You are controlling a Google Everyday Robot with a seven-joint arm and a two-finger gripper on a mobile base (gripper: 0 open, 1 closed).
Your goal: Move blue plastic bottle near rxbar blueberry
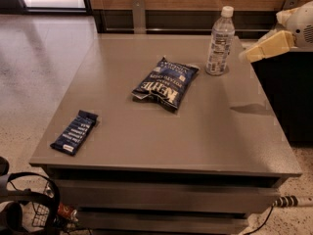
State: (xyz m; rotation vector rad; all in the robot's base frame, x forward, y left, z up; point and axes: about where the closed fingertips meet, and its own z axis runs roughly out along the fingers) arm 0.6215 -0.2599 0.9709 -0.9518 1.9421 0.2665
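Observation:
The blue plastic bottle, clear with a white cap and white label, stands upright at the far right of the grey table. The rxbar blueberry, a flat dark-blue wrapper with white text, lies near the table's front left corner. My gripper comes in from the right edge, its cream-coloured fingers pointing left, a little to the right of the bottle and above the table, apart from the bottle.
A crinkled dark-blue Kettle chip bag lies mid-table between bottle and bar. A wooden wall with metal brackets runs behind the table. A dark cabinet stands to the right. Cables and a wire basket sit at the lower left.

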